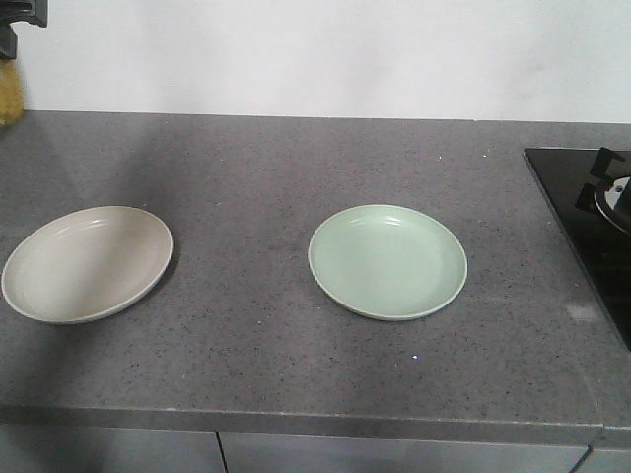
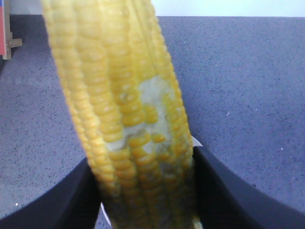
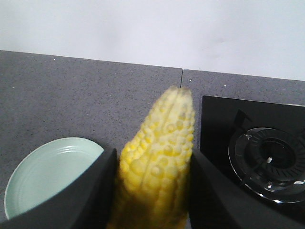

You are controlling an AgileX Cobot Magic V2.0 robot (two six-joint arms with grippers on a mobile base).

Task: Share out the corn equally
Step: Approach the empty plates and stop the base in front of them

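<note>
Round beige plate (image 1: 87,263) and round pale-green plate (image 1: 387,261) both lie bare; nothing delivered yet. Left gripper (image 2: 147,191) pinches yellow corn cob (image 2: 124,109) above grey counter (image 1: 246,355). Right gripper (image 3: 152,191) pinches second tapered cob (image 3: 159,157) just beside green plate, near black stove (image 3: 262,152).

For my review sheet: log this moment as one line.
left gripper: holds corn cob | right gripper: holds second cob | beige plate, green plate: empty
</note>
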